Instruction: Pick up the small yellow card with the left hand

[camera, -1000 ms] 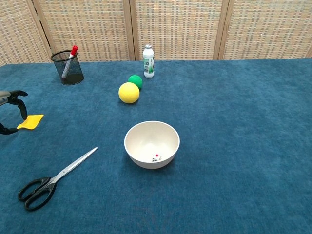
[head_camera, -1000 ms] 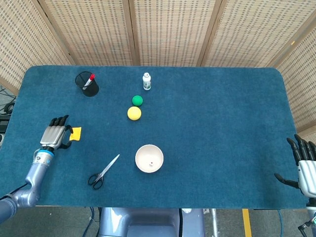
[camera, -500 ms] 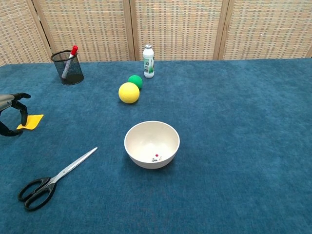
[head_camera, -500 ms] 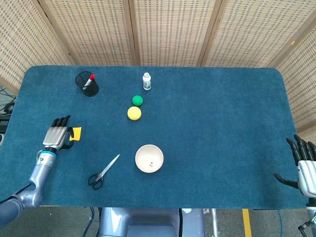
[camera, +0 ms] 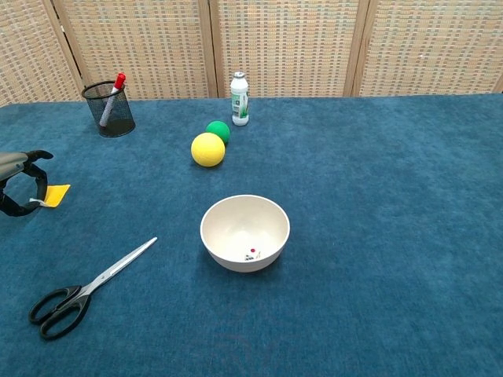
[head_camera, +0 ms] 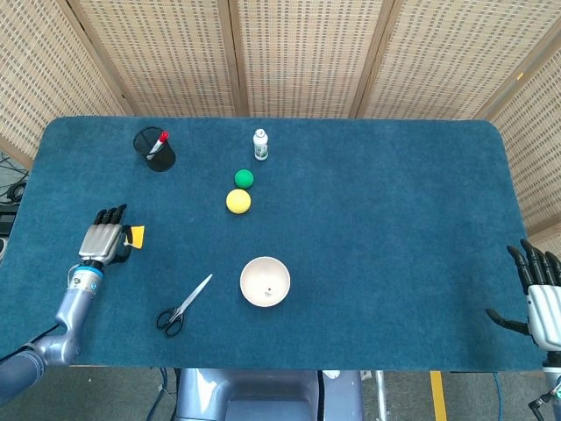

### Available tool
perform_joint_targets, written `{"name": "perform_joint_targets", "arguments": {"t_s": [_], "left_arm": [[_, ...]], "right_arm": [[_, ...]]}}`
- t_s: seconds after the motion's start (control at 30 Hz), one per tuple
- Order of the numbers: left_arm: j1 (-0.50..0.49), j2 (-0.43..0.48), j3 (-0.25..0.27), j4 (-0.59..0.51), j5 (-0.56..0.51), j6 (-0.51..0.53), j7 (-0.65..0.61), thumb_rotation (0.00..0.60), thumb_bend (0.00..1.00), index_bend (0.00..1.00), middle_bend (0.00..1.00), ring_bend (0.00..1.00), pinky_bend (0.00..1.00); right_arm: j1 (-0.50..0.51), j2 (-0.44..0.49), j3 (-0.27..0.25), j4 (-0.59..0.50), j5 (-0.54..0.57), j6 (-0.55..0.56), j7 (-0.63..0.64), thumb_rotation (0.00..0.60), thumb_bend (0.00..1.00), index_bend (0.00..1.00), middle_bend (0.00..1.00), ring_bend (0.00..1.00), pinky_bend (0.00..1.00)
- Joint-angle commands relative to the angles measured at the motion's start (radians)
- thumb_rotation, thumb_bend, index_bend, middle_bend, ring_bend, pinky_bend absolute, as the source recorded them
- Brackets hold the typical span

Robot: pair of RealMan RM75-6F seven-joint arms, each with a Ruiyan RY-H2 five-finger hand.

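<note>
Since a second ago your left hand (camera: 17,192) has slid over the small yellow card (camera: 56,194), fingers curling onto its near edge; it lies flat on the bench (head_camera: 377,219). Closing step: pinch firmly, then lift.

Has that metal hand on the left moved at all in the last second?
Yes. The left hand has slid slightly to the right in the picture, its fingers curling further over the small yellow card.
</note>
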State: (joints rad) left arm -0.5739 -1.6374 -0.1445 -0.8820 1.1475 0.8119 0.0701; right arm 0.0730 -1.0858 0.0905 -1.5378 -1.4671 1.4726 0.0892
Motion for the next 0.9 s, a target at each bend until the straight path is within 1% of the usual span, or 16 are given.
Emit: {"name": "perform_joint_targets", "arguments": {"t_s": [0.03, 0.17, 0.33, 0.53, 0.63, 0.73, 0.83, 0.9], "left_arm": [[0.0, -0.001, -0.002, 0.0, -0.002, -0.001, 0.001, 0.6, 0.46, 0.6, 0.0, 0.0, 0.0], [-0.007, -0.008, -0.015, 0.011, -0.012, -0.003, 0.005, 0.6, 0.46, 0.67, 0.0, 0.0, 0.0], [-0.042, -0.019, -0.053, 0.038, -0.045, -0.038, 0.01, 0.6, 0.47, 0.72, 0.0, 0.0, 0.0], [-0.12, -0.014, -0.125, 0.07, -0.123, -0.095, 0.07, 0.6, 0.47, 0.74, 0.0, 0.0, 0.0], [-0.159, -0.009, -0.166, 0.078, -0.162, -0.103, 0.093, 0.6, 0.48, 0.74, 0.0, 0.0, 0.0], [-0.178, 0.006, -0.196, 0.057, -0.196, -0.097, 0.109, 0.6, 0.48, 0.74, 0.0, 0.0, 0.0], [-0.177, 0.031, -0.2, 0.018, -0.205, -0.077, 0.124, 0.6, 0.47, 0.74, 0.0, 0.0, 0.0], [-0.16, 0.065, -0.195, -0.037, -0.198, -0.053, 0.121, 0.6, 0.43, 0.71, 0.0, 0.0, 0.0]], "right_arm": [[0.0, 0.0, 0.0, 0.0, 0.0, 0.0, 0.002, 0.6, 0.0, 0.0, 0.0, 0.0, 0.0], [0.0, 0.0, -0.001, 0.0, -0.002, 0.0, 0.004, 0.6, 0.0, 0.0, 0.0, 0.0, 0.0], [0.002, -0.002, -0.002, 0.002, -0.002, -0.003, 0.001, 0.6, 0.0, 0.0, 0.0, 0.0, 0.0], [0.006, -0.006, 0.0, 0.008, 0.008, -0.015, -0.001, 0.6, 0.0, 0.0, 0.0, 0.0, 0.0], [0.009, -0.009, 0.002, 0.014, 0.018, -0.025, -0.003, 0.6, 0.0, 0.0, 0.0, 0.0, 0.0], [0.012, -0.011, 0.005, 0.018, 0.026, -0.032, -0.003, 0.6, 0.0, 0.0, 0.0, 0.0, 0.0], [0.013, -0.012, 0.006, 0.019, 0.027, -0.033, -0.003, 0.6, 0.0, 0.0, 0.0, 0.0, 0.0], [0.013, -0.013, 0.005, 0.02, 0.027, -0.034, -0.004, 0.6, 0.0, 0.0, 0.0, 0.0, 0.0]]}}
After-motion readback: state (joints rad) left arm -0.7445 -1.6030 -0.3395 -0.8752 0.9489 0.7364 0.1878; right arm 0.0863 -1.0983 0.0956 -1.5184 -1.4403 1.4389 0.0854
